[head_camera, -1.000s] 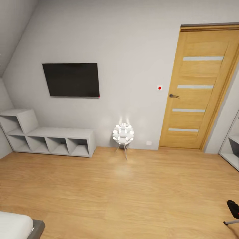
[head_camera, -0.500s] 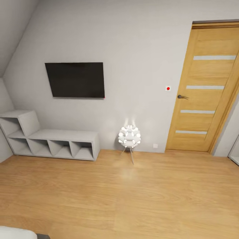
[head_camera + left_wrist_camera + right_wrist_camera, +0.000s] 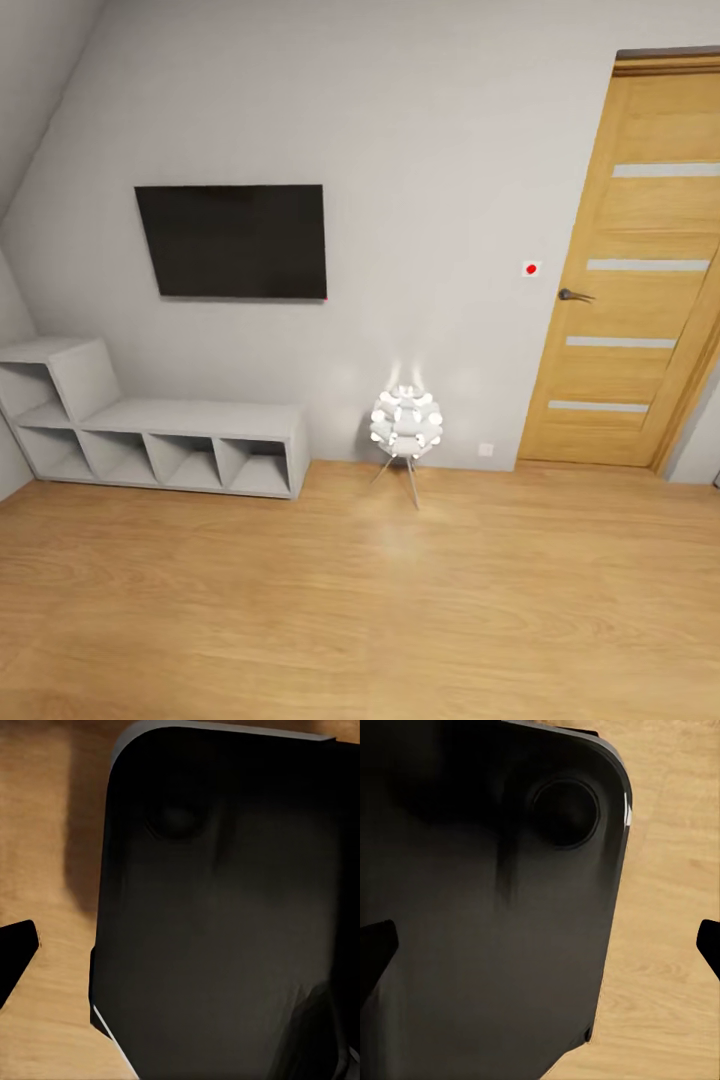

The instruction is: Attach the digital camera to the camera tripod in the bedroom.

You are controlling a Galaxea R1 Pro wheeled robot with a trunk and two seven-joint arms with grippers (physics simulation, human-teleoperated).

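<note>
Head camera is facing a grey wall: TV (image 3: 232, 241) at 10 o'clock, lamp (image 3: 406, 424) centre, door (image 3: 640, 270) at 3. Gripper states: both open.

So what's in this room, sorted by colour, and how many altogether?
Black: 1, the wall-mounted TV
Grey: 1, the cubby shelf unit
White: 1, the glowing floor lamp
Wood-coloured: 1, the door
Total: 4

Robot base (image 3: 225, 930), seen in both wrist views, is a matte black rounded-corner panel bearing two round recesses (image 3: 564, 811).
</note>
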